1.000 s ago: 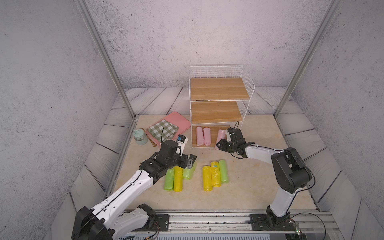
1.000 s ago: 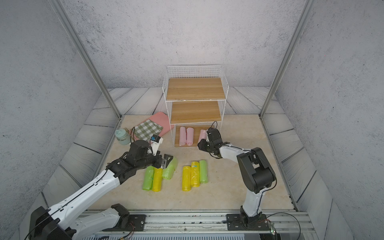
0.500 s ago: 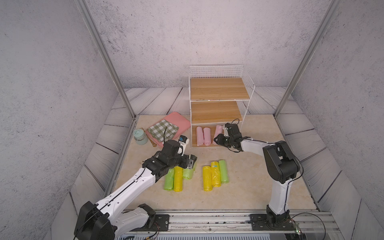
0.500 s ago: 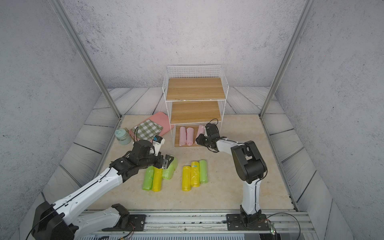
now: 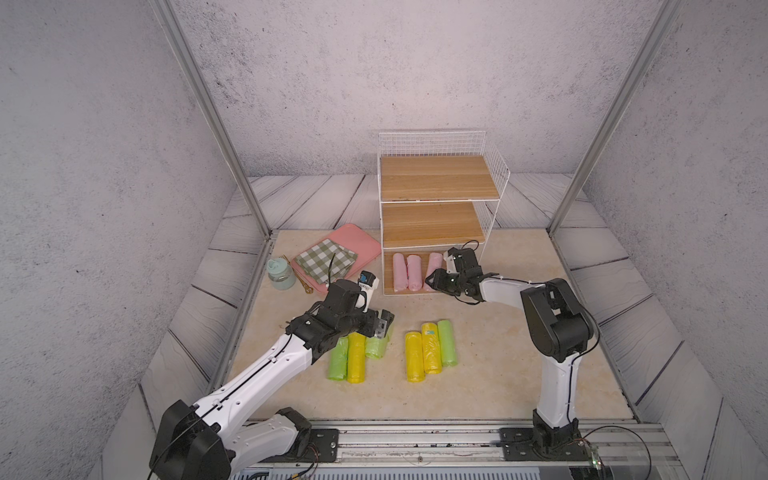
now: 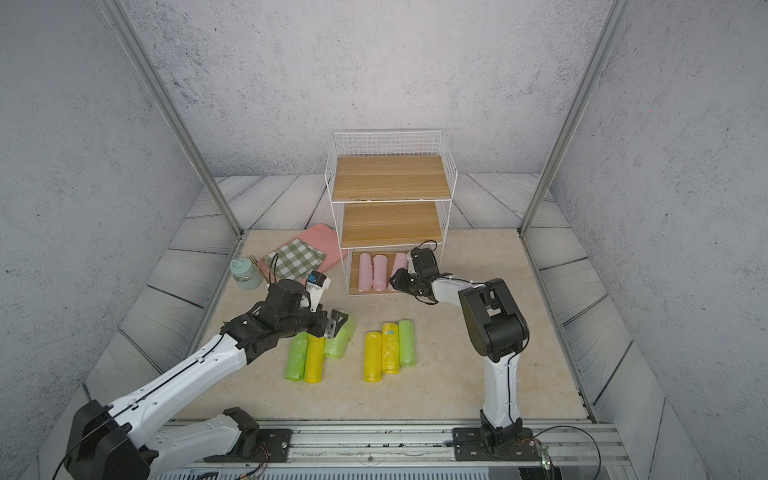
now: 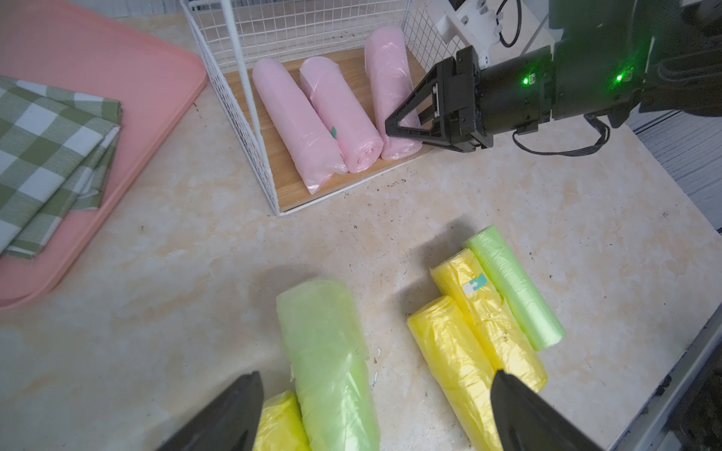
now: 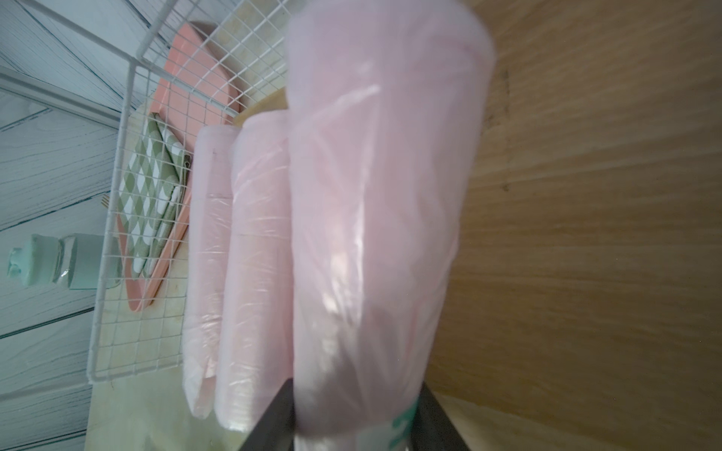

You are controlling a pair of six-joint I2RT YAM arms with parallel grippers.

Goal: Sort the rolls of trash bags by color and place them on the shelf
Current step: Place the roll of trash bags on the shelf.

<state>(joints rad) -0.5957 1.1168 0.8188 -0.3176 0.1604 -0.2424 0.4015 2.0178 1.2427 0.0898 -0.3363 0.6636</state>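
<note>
**Third pink roll lies on the shelf's bottom board**

Since a second ago, the right arm has drawn its elbow in toward the middle of the mat. The right gripper (image 5: 433, 281) has swung a little toward 9 o'clock along the shelf front. The left arm has hardly shifted.

Seen from above, the shelf (image 5: 436, 178) stands at 12 o'clock on the beige mat (image 5: 498, 374). On its bottom board (image 7: 289, 179) two pink rolls (image 5: 400, 272) lie touching, ends toward 6 o'clock. The third pink roll (image 5: 434, 261) lies just at their 3 o'clock side. The right gripper's fingers flank the near end of that third pink roll. Whether they press it or have let go cannot be told.

The left gripper (image 7: 375, 375) is spread wide over a green roll (image 7: 328, 351), one finger to either side. That roll lies against a yellow roll (image 5: 356, 359) and a second green roll (image 5: 338, 361), near 7 o'clock. Near 5 o'clock a pair of yellow rolls (image 5: 413, 355) and a third green roll (image 5: 446, 343) lie together.

At 10 o'clock a pink tray (image 5: 361, 245) carries a checkered cloth (image 5: 324, 259), with a small pale green jar (image 5: 280, 274) beside it.
</note>
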